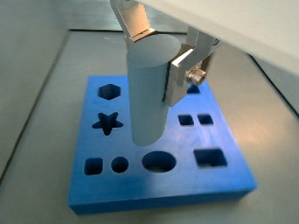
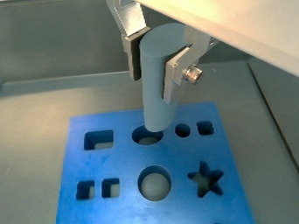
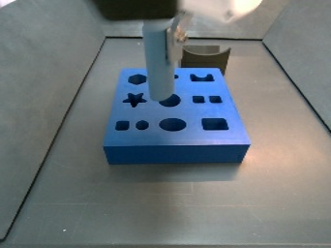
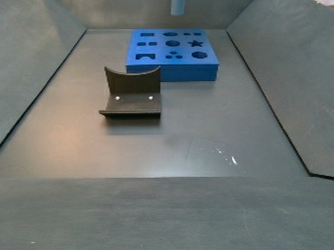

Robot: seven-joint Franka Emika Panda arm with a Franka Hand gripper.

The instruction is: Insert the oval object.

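Wrist views show us the hand (image 2: 156, 54) grasping the oval object (image 2: 159, 83) upright, its lower end still in the air above the blue block (image 2: 122, 175).

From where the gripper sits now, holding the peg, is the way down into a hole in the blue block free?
Probably yes. The gripper holds the oval object upright over the blue block, its tip above a hole near the middle, nothing between them. The fixture stands well aside.

smooth grey floor (image 4: 196, 137) enclosed by low grey walls (image 4: 144, 12), faint glare near one edge
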